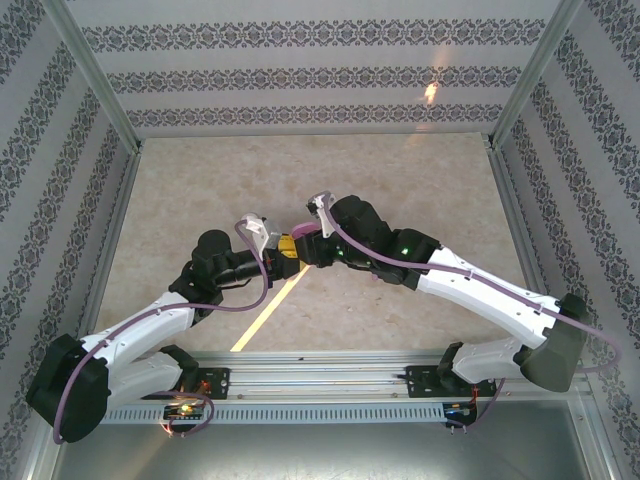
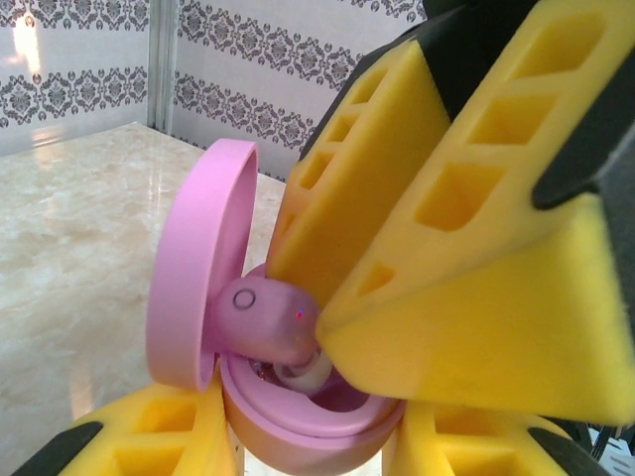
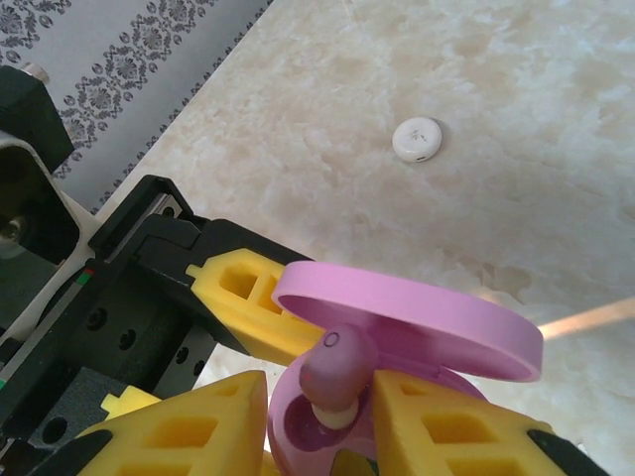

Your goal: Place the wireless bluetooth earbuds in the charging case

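Observation:
The pink charging case [image 2: 298, 436] hangs above the table with its lid [image 2: 193, 288] swung open, and my left gripper [image 2: 308, 451] is shut on its base. A purple earbud [image 3: 337, 372] stands in the case's well, white tip down. My right gripper [image 3: 332, 416] straddles it with the jaws partly open. One yellow finger [image 3: 446, 426] touches the earbud, and the other stands a little off it. In the top view the left gripper [image 1: 283, 247] and the right gripper [image 1: 305, 243] meet at the middle of the table.
A small round white case [image 3: 417, 140] lies closed on the marble table [image 3: 516, 89] beyond the grippers. A yellowish streak of light runs slantwise across the table between the arms. Patterned walls [image 1: 300, 75] enclose three sides.

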{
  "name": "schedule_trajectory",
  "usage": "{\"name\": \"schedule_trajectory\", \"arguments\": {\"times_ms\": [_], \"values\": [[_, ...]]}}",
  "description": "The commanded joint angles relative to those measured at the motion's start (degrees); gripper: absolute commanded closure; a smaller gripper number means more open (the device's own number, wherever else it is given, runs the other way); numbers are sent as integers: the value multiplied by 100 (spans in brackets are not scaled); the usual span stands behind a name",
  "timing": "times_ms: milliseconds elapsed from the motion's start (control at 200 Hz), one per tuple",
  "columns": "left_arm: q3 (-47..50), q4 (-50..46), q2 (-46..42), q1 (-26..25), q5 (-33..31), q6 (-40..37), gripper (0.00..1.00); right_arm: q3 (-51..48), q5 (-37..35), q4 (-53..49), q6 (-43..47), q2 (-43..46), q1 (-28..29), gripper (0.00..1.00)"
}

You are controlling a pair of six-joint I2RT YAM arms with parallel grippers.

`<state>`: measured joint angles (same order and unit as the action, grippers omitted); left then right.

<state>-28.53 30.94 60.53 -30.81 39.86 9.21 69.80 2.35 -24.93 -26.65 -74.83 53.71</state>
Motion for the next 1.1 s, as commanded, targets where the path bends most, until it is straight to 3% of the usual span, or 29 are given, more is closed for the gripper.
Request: {"name": "schedule_trajectory", "arguments": {"times_ms": [0, 515, 1094], "values": [[-206, 271, -16, -84, 29, -7, 96, -107, -108, -170, -64, 82, -63, 66], [-214, -94, -68, -92, -104, -316, 96, -20, 69, -271, -559, 592, -89, 65], [-234, -89, -52, -101, -18, -306, 96, 252, 295, -336, -688, 32, -289, 75]]}}
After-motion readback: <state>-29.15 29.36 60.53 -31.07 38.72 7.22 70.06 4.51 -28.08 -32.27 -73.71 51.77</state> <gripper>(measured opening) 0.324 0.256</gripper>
